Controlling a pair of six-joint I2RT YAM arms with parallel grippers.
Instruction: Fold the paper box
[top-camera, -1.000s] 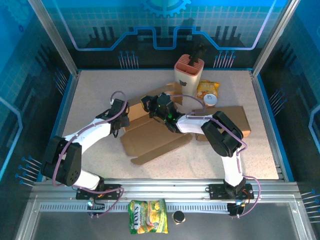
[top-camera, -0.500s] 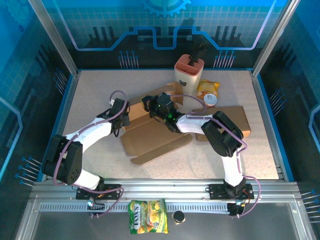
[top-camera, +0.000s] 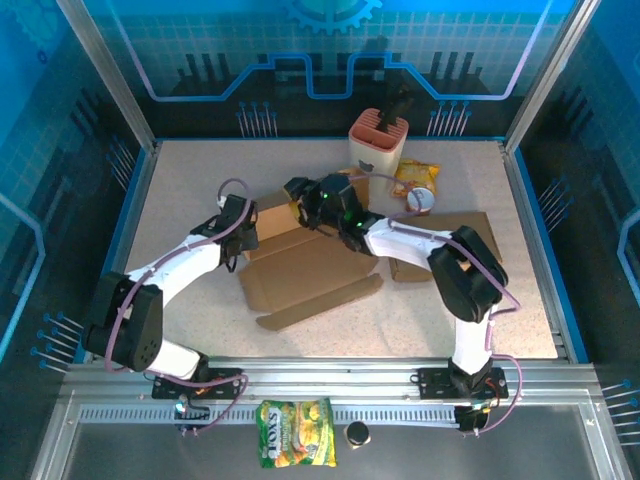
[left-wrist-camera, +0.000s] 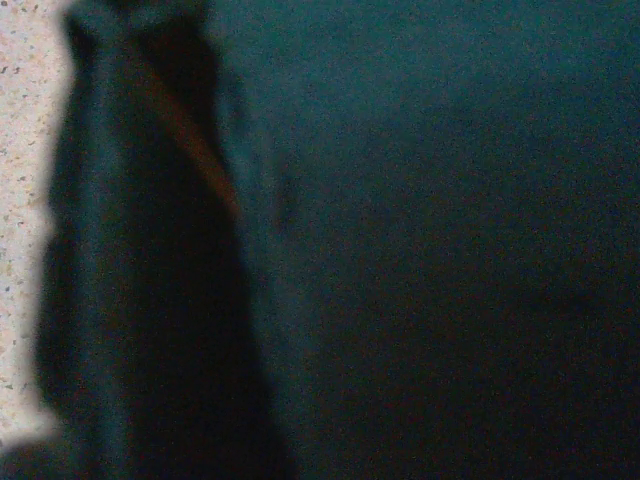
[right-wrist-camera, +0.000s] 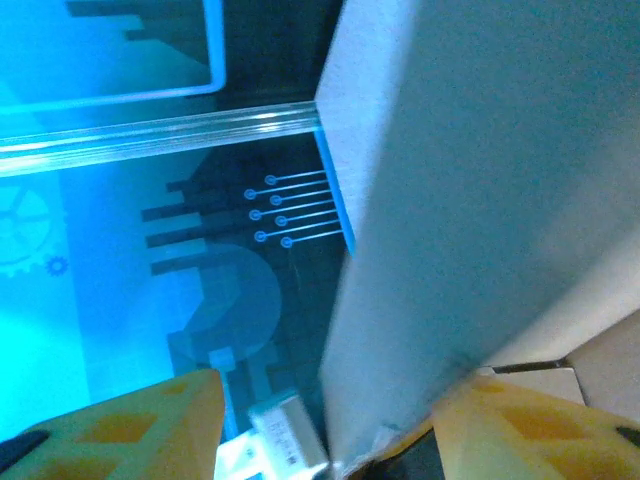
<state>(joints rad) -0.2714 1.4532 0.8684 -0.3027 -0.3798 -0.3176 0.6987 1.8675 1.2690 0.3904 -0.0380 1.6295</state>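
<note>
Cardboard of the paper box (top-camera: 310, 275) lies opened flat in the middle of the counter (top-camera: 190, 180), as I see it from the top camera. My left end effector (top-camera: 240, 238) sits at the box's left edge with its jaws closed. Its wrist camera is too dark for me to tell whether a flap is pinched. My right end effector (top-camera: 298, 203) is over the box's far edge, its yellow fingers (right-wrist-camera: 130, 425) standing apart, gripping nothing I can make out.
</note>
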